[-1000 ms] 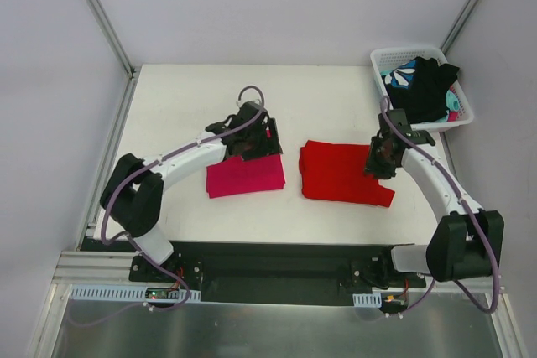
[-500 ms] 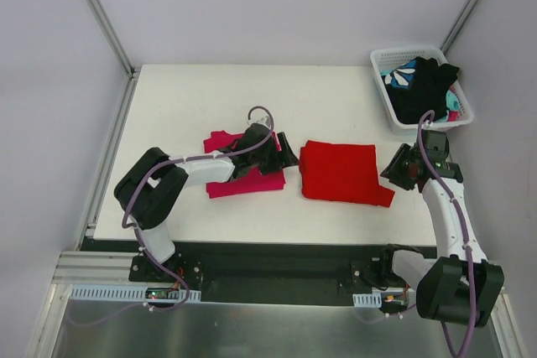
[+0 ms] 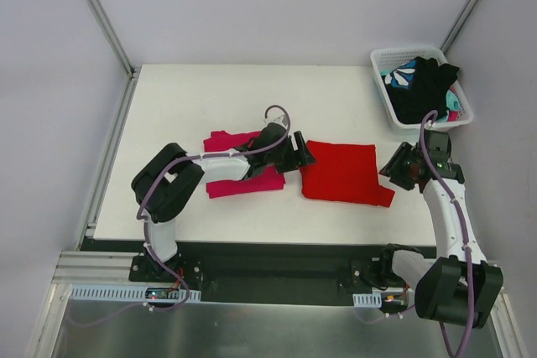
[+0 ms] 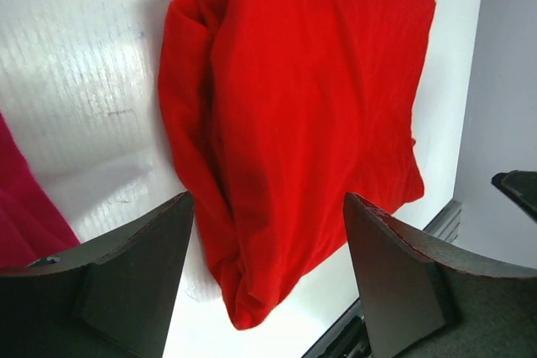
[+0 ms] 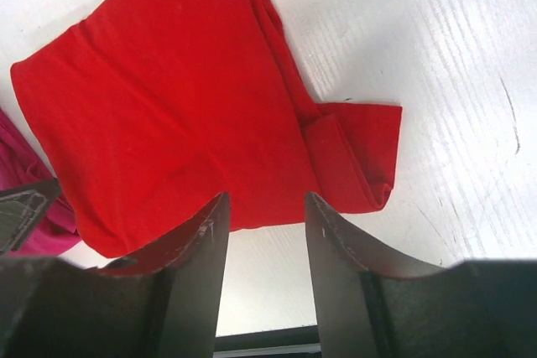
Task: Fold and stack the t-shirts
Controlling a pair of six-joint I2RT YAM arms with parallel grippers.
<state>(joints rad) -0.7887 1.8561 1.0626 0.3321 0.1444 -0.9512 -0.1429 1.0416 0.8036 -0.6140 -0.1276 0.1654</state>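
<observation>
- On the white table (image 3: 185,106), my left gripper (image 3: 299,153) sits low between the two folded shirts, its fingers spread wide with nothing between them.
- Below those fingers, my left wrist camera shows the red t-shirt (image 4: 310,98) lying folded, with bunched folds along one edge.
- The magenta t-shirt (image 3: 252,184) lies flat left of centre, partly under my left arm and just beside the red one.
- My right gripper (image 3: 403,169) hangs just off the red shirt's right edge, fingers apart and gripping nothing.
- A small flap of red cloth juts from that shirt's near right corner.
- At the far right corner, the white basket (image 3: 405,53) holds a black garment (image 3: 424,90) and a teal-and-white garment (image 3: 398,78).
</observation>
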